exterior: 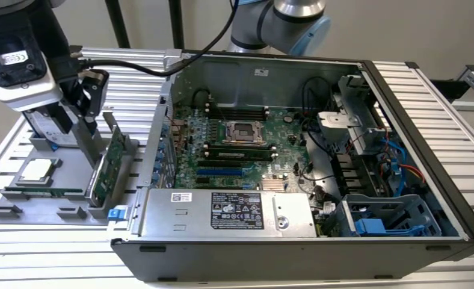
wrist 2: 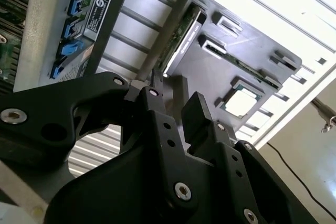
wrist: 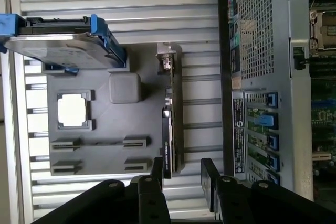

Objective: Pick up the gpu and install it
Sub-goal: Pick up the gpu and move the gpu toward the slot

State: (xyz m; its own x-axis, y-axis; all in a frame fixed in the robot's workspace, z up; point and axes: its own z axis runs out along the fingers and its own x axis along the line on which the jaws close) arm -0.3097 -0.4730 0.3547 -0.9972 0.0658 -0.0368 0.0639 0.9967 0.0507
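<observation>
The gpu (exterior: 109, 164) is a thin green card standing on its long edge in a slot of the grey holder tray (exterior: 68, 180), at the exterior view's left, beside the open computer case. In the first wrist view the gpu (wrist: 171, 124) shows edge-on, with its silver bracket at the far end. My gripper (exterior: 83, 111) hangs above the tray, over the near end of the card. Its black fingers are open, one on each side of the card's line, in both wrist views (wrist: 184, 171) (wrist 2: 176, 100), and not touching the gpu (wrist 2: 181, 30).
The tray also holds a silver hard drive with blue rails (wrist: 63, 45), a square processor chip (wrist: 73, 109) and a narrow memory stick (exterior: 44, 192). The open case (exterior: 429, 132) shows the green motherboard (exterior: 229, 138) and a power supply (exterior: 221, 211). Everything rests on a ribbed metal table (exterior: 44, 259).
</observation>
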